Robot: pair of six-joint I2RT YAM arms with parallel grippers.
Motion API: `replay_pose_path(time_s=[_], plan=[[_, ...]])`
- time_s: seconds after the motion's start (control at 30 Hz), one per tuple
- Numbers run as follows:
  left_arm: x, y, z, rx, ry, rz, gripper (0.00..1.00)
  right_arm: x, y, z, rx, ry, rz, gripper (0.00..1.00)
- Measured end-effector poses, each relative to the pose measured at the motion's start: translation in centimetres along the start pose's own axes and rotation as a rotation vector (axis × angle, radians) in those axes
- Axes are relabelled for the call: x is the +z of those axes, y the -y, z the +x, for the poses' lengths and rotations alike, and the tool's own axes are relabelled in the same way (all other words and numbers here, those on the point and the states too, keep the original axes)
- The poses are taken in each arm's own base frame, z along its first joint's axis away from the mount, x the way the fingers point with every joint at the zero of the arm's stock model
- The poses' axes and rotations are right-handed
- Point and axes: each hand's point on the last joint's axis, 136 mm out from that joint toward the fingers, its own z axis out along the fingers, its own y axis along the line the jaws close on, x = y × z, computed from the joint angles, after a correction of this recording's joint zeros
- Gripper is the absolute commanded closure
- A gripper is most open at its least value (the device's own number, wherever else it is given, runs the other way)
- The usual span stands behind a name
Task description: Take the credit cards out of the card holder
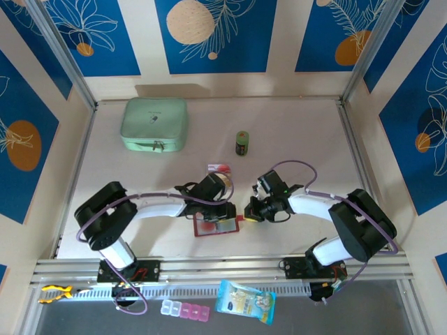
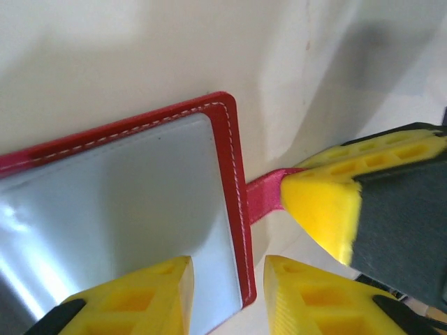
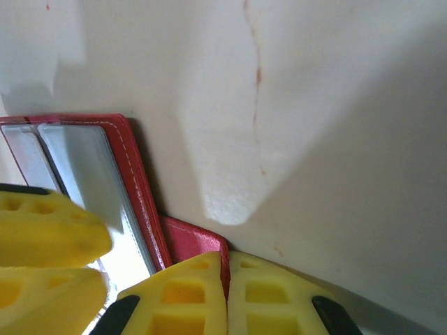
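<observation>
The dark-red card holder lies open and flat on the table between my two arms, its clear sleeves facing up. Something red shows through a sleeve in the top view. My left gripper stands open over the holder's corner: one finger is on the sleeve, the other is past the red stitched edge. My right gripper is shut on the holder's red snap tab. Two credit cards, one white with red markings and one tan, lie on the table just behind the holder.
A mint-green zip case sits at the back left, a small green cylinder at the back middle. The metal rail runs along the near edge. Below it lie a blue packet and a pill box.
</observation>
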Motion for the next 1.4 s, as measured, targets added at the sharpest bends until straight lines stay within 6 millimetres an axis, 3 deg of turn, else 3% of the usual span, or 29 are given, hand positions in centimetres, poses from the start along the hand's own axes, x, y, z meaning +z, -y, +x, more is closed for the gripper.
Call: replay_pose_path(time_s=[0.27,0.47,0.57,0.83,1.07,1.4], plan=[[-5.3,1.3,-1.6,0.047,0.165,0.025,0.66,-0.7,1.0,-0.5,-0.01,0.0,0.043,0.96],[-7.6,-2.4,-1.3,0.0,0.231,-0.024,0.64,-1.1,1.4,-0.2,-0.013,-0.007,0.061,0.93],[-8.2,-4.2,-0.9,-0.031,0.243,-0.048,0.62,-1.3,1.5,-0.1,-0.012,-0.006,0.07,0.87],[-8.5,-6.6,-0.5,-0.089,0.249,-0.073,0.62,-2.0,2.0,0.3,-0.007,-0.001,0.101,0.75],[-8.5,-6.7,-0.5,-0.104,0.237,-0.064,0.66,-4.1,1.3,-0.1,0.005,0.068,0.117,0.62],[-7.6,-6.7,0.3,-0.137,0.17,-0.059,0.66,-7.1,-0.4,-0.8,0.026,0.165,0.099,0.59]])
